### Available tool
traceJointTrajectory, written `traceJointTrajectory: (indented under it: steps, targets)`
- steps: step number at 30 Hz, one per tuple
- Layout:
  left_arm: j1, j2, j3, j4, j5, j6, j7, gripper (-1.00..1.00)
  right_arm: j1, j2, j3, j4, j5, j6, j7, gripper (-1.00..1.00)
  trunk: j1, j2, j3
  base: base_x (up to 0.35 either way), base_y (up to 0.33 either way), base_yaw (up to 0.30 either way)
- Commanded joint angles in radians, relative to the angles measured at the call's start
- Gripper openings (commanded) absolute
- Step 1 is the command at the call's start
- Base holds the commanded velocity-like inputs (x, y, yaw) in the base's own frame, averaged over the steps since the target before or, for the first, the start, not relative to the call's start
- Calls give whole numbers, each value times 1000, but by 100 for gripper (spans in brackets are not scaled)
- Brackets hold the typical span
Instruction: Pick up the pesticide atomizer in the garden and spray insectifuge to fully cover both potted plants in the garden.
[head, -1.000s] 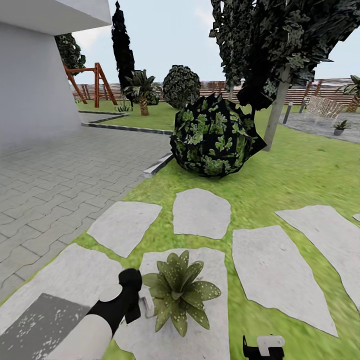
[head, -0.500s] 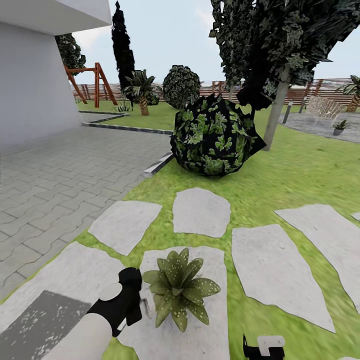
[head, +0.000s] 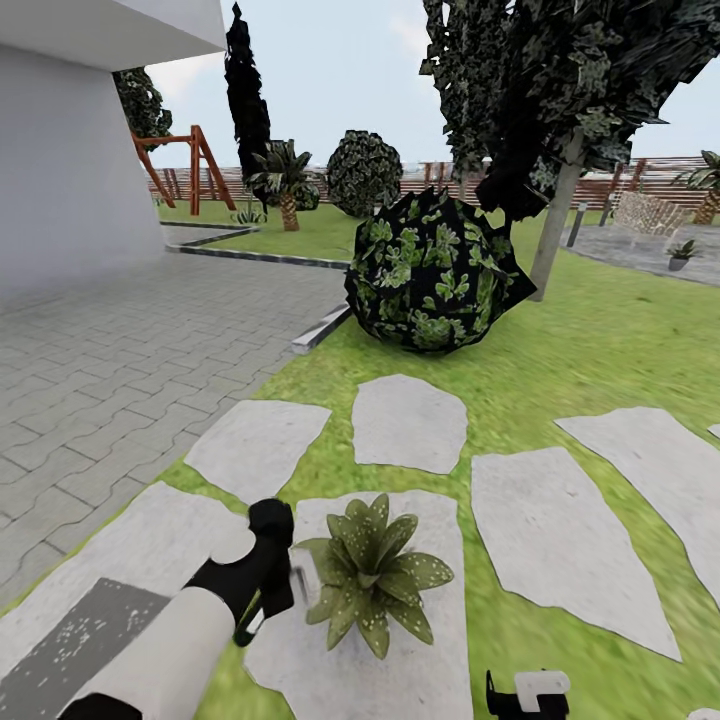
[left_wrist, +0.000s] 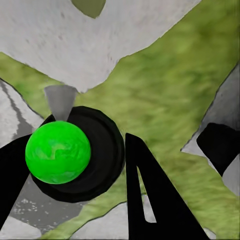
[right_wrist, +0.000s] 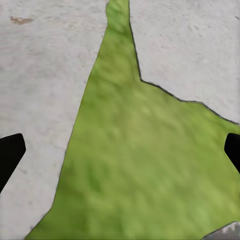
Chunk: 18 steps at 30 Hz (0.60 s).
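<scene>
Left gripper (head: 272, 590) clenched on the atomizer (left_wrist: 58, 151) just beside a potted plant (head: 374, 573) speckled whitish on a stepping stone (head: 330, 670), right gripper (right_wrist: 120, 150) spread wide over lawn (right_wrist: 140, 165)

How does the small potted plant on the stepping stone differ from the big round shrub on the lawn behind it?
The potted plant is a low open rosette of pointed leaves; the round shrub is a dense ball and much larger. The potted plant's light green leaves carry whitish specks; the shrub's dark foliage has bright green patches and no such specks. The plant stands on a grey stepping stone, the shrub on grass. Both are green, leafy and upright.
</scene>
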Motion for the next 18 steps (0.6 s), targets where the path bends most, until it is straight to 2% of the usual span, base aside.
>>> traceJointTrajectory:
  steps: [1,4,8,11,15,18]
  targets:
    - [3,2,-24,0,-9,9,-11,-100,-1,0,-5,1,11,-2,-5,100,0,0,-1,0,0,0]
    - [9,6,-56,5,-9,5,-16,-100,-1,0,-6,1,11,-2,-5,100,0,0,-1,0,0,0]
    - [12,9,-59,5,-2,6,-17,-100,-1,1,-6,1,11,-2,-5,100,0,0,-1,0,0,-29]
    - [12,8,-56,5,-2,9,-13,-100,-1,1,-6,1,11,-2,-5,100,0,0,-1,-28,0,-226]
    - [12,8,-57,5,-1,10,-7,-100,-1,1,-6,1,11,-2,-5,100,0,0,-1,-260,51,-292]
    - [12,7,-57,5,-1,12,-4,-100,-1,1,-6,1,11,-2,-5,100,0,0,-1,-247,193,-93]
